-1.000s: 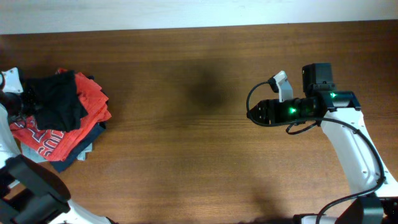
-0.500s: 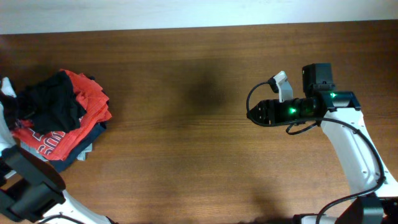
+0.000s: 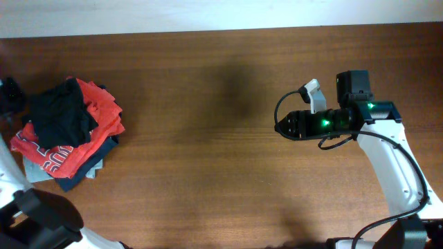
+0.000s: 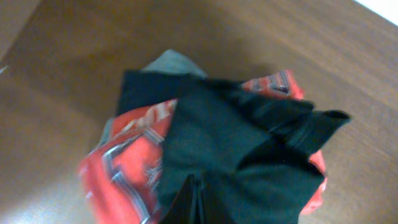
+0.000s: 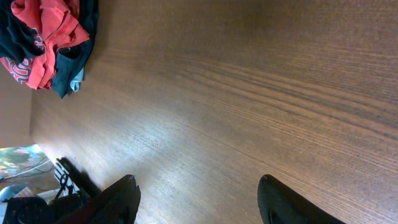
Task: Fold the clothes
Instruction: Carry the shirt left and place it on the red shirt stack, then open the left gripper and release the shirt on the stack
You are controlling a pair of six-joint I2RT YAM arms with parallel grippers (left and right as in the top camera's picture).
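Overhead: the clothes (image 3: 59, 114) sit atop a red shirt (image 3: 104, 111) on a stacked pile at the left edge of the table (image 3: 208, 152), with the left gripper (image 3: 10, 93) just beside it. Left wrist: its jaws are closed, empty above that dark fabric. Right wrist: the right gripper (image 5: 202, 199) gapes empty over wood, well apart from the pile.

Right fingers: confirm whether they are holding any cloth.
No. In the right wrist view the right fingers stand apart, with only the wooden table showing between them.

Left end effector (image 4: 196, 198) closed, right end effector (image 5: 199, 202) spread
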